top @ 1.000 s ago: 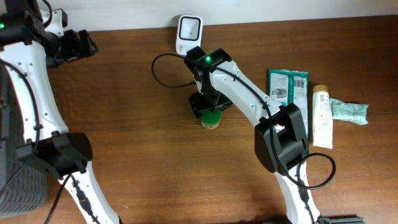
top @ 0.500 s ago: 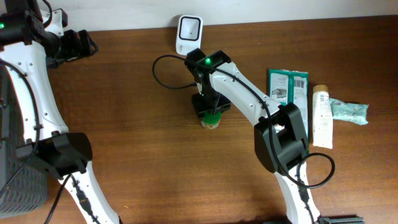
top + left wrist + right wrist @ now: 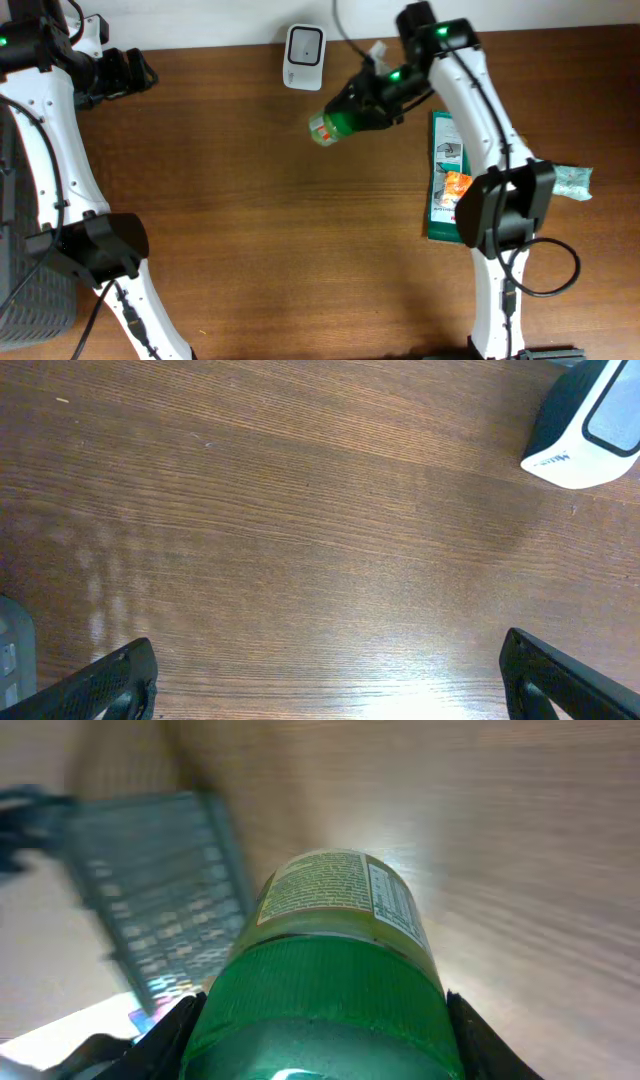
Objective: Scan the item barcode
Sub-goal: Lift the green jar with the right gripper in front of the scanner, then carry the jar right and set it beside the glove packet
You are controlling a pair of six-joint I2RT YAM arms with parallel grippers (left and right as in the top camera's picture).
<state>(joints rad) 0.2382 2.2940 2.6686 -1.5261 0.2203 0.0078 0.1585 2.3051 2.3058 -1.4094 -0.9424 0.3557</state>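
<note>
What is new: A second ago the jar (image 3: pixel 328 125) stands upright on the table (image 3: pixel 250 260), right under the right gripper (image 3: pixel 360 108). Now we see it lifted off the wood and up in the air.
Where the jar is: It hangs near the back of the table, in front of the scanner (image 3: pixel 304 45) and a little to its right. The two do not touch.
Which way it points: The jar is tipped onto its side. Its long line runs mostly left to right across the table. The bottom points left. The green lid (image 3: pixel 351 119) points right, into the gripper.
Right gripper: It squeezes the jar by the green lid. In the right wrist view we see a finger (image 3: pixel 175 1040) on each side of the lid. The label with small print faces that camera.
Right arm: A second ago it stretches across the middle of the table. Now it bends along the right side, over the green packet (image 3: pixel 445 205).
Left gripper (image 3: pixel 128 72): Its fingers are spread wide with nothing between them. It sits at the far left, well apart from the jar, in the same spot as before.
Left wrist view: We see bare wood and one corner of the scanner.
</note>
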